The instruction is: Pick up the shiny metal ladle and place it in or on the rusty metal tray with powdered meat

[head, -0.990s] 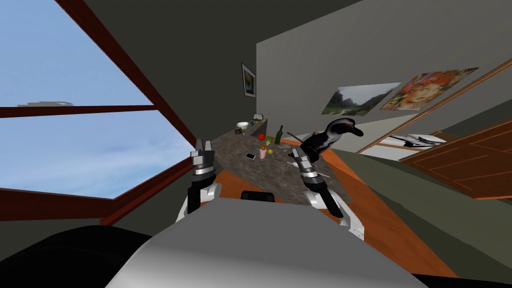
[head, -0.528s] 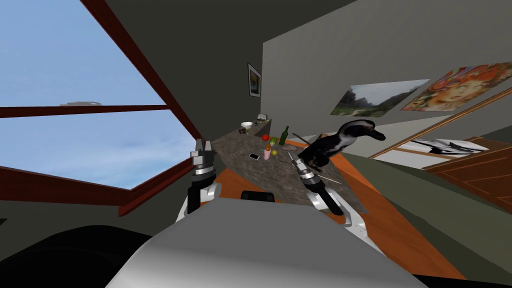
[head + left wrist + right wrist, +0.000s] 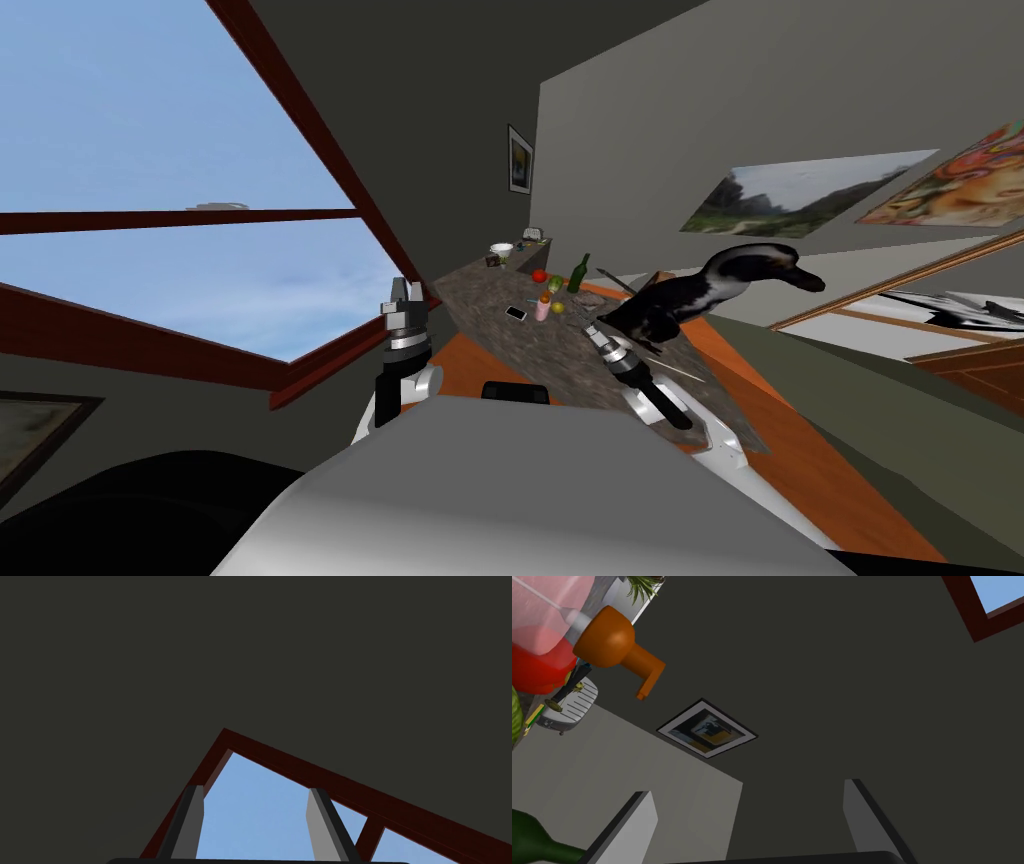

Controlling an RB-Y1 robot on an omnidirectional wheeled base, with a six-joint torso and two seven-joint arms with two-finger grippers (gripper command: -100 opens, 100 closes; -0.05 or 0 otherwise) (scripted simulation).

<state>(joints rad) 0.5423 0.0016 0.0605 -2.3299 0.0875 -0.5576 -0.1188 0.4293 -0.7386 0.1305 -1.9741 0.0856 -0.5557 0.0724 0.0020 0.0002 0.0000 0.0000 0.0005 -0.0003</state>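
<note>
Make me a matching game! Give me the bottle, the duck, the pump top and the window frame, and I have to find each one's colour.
Things:
1. bottle
2. duck
3. pump top
4. window frame

Colours:
A. orange
B. dark red
C. green
D. black and white

Pairs: 1-C, 2-D, 3-A, 4-B

Ladle [image 3: 614,280]: thin grey rod, lying slanted nr flat tray [image 3: 592,299], on stone counter [image 3: 530,345]; detail too small.

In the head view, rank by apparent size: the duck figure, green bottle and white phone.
1. duck figure, largest, though it also stands nearest the camera
2. green bottle
3. white phone, smallest
</note>
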